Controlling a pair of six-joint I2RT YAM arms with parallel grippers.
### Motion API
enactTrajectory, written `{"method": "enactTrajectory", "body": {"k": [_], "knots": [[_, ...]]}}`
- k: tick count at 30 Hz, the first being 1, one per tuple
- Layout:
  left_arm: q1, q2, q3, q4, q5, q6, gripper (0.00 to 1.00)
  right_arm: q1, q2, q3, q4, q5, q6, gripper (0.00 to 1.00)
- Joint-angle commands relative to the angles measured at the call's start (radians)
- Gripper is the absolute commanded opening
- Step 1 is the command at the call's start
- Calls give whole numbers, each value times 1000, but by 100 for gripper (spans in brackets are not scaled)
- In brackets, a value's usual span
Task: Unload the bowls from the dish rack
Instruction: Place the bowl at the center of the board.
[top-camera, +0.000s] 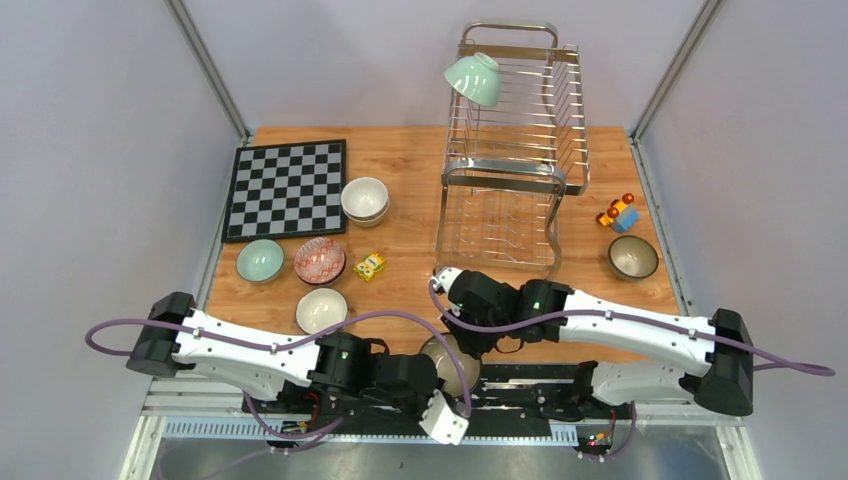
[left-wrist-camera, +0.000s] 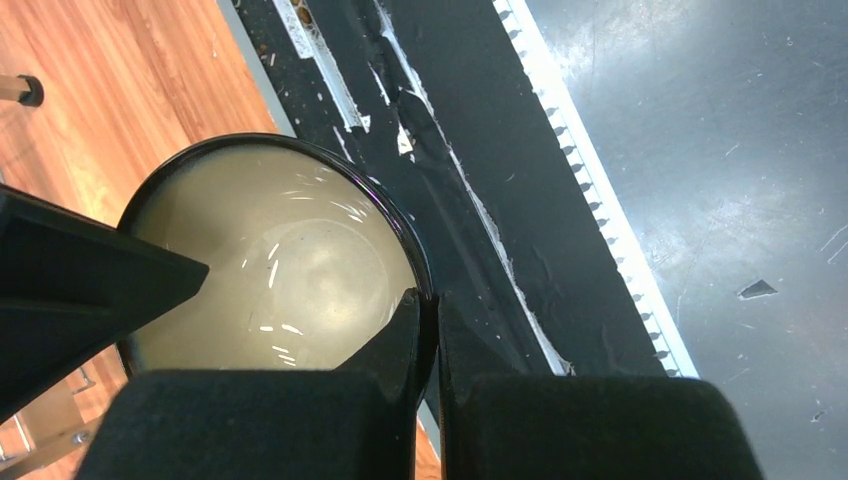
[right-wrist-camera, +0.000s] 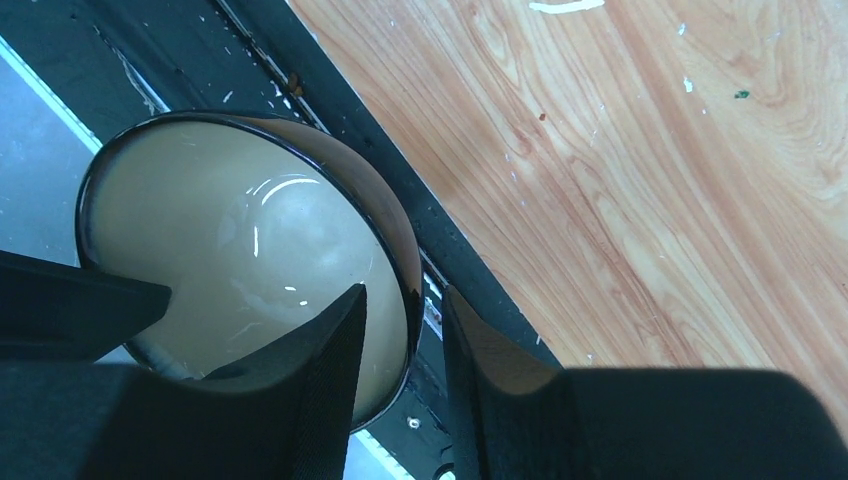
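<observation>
Dark-rimmed cream bowl (top-camera: 452, 364): well to the near side of the rack (top-camera: 515, 150), past the table's (top-camera: 405, 225) near edge, up over the black strip there, between the two arms. Pinched at the rim by the left tool (left-wrist-camera: 428, 312), clenched tight, one finger inside the wall and one outside. Straddled at another part of the rim by the right tool (right-wrist-camera: 403, 292), jaws parted, one finger inside and one outside, with a sliver of gap on each side. No grasp there yet, to judge by the right wrist view. Looks like a mid-air handover, left to right.

Relation that matters: rim edge-on between the right fingers, running along the slot and not across it. Calls for a straight squeeze only, no reach or turn. Best to hold the left clench until the right pinch bites, or risk a drop onto the strip.

Further out: mint bowl (top-camera: 473, 78) tilted on the rack's top tier, probably within easier reach of the right arm. Dark bowl (top-camera: 633, 257) right of the rack, more bowls (top-camera: 321, 310) left of it.
</observation>
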Motion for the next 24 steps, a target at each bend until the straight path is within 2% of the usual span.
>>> {"method": "enactTrajectory", "body": {"k": [1,6,13,14,20,24], "knots": [[-9,-33,-11,113,-9,0,0,25,18,-29,-22,13,9,37],[-9,-30,-13,119,-10,-22,0,31,28,-43,-17,13,16,33],[-9,-30,-26,142,-10,-60,0,33,37,-51,-13,14,19,8],[-9,-32,-29,147,-10,-66,0,33,37,-50,-15,44,19,1],[-9,-13,-19,146,-57,-117,0,34,12,-48,-14,77,39,0],[-9,0,-18,153,-78,-153,23,33,-7,-45,-15,90,45,0]]}}
